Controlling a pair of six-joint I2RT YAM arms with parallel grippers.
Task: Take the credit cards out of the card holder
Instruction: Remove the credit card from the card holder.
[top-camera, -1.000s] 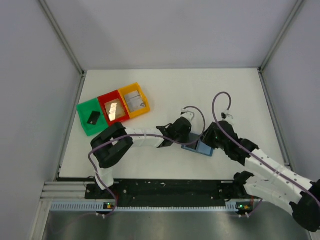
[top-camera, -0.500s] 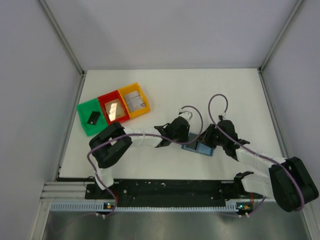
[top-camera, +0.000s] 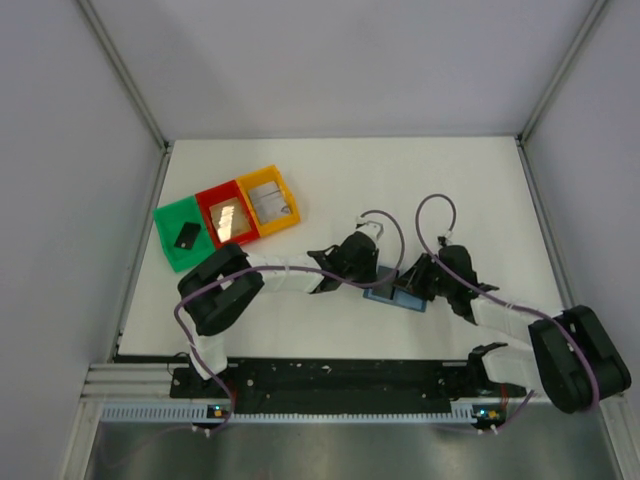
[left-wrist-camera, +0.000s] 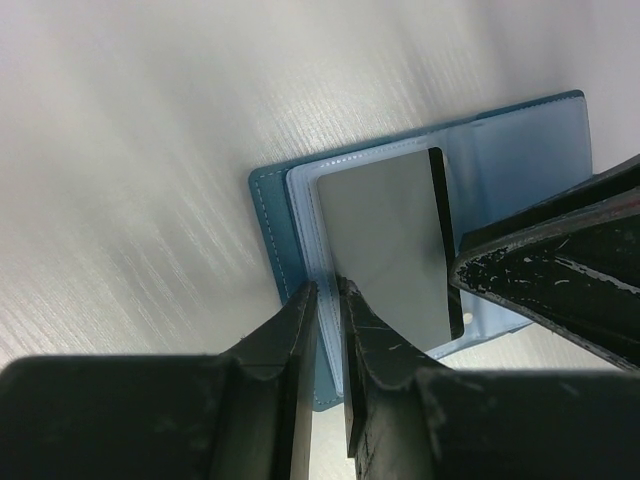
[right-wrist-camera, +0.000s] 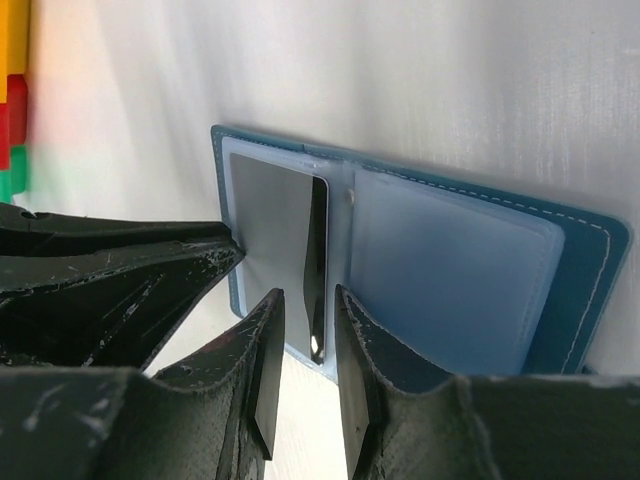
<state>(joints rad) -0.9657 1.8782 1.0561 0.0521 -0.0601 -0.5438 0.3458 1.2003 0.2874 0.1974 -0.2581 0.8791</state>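
Observation:
The blue card holder (top-camera: 404, 299) lies open on the table between both grippers. In the left wrist view a grey card (left-wrist-camera: 385, 240) with a black stripe sits in the holder's (left-wrist-camera: 530, 150) pale pocket. My left gripper (left-wrist-camera: 325, 290) is shut on the near edge of that panel. My right gripper (right-wrist-camera: 308, 295) stands slightly open, its fingers either side of the card's (right-wrist-camera: 270, 220) striped end without pinching it. The other pocket of the holder (right-wrist-camera: 450, 260) looks empty. From above, the left gripper (top-camera: 372, 276) and right gripper (top-camera: 410, 282) meet over the holder.
Green (top-camera: 168, 220), red (top-camera: 208, 194) and yellow (top-camera: 262, 175) trays stand in a row at the back left; the red and yellow ones each hold a card, the green a small dark item. The booth's walls stand close on both sides.
The right arm has folded in and lowered, bringing its gripper closer onto the holder's right side. The left arm and the holder have stayed where they were.

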